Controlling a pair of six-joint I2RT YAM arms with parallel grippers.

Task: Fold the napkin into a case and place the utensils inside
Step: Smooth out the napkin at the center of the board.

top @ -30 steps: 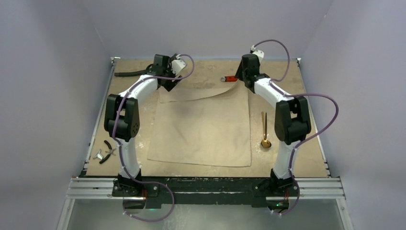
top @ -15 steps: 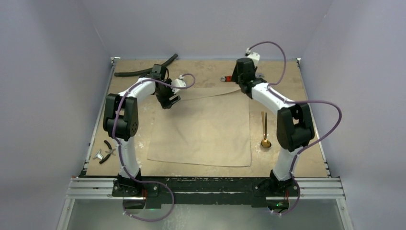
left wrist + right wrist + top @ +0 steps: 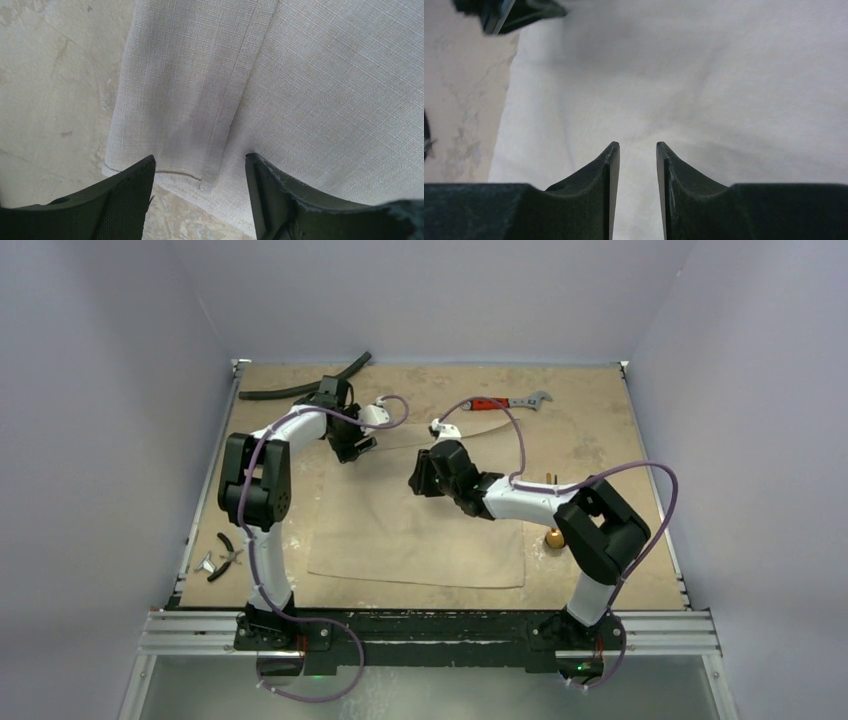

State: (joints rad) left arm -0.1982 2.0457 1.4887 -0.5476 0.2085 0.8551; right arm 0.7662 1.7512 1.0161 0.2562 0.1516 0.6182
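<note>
Your right claw [image 3: 636, 145] sits over the middle of the napkin [image 3: 420, 540], jaws parted by just a narrow slit. There's nothing in them, and plain cloth shows through the gap.

Starting from the near edge: the napkin's near hem lies flat, running along the near edge of the tabletop. Over by the left edge, a pair of black-handled pliers [image 3: 225, 554] lies on the board, clear of the cloth. Toward the right edge there's the gold spoon [image 3: 554, 538], just beside the napkin's right hem with its bowl at the near end. Most of its handle is hidden under your right forearm.

Further back, your left claw [image 3: 200, 160] is over the napkin's far left corner, jaws spread wide and gripping nothing. Its wrist view shows a hemmed flap lying on a second layer of cloth right below the fingers.

At the far edge, the red-handled wrench [image 3: 510, 401] lies right of centre, and the black hose [image 3: 300, 389] curves through the far left corner.
</note>
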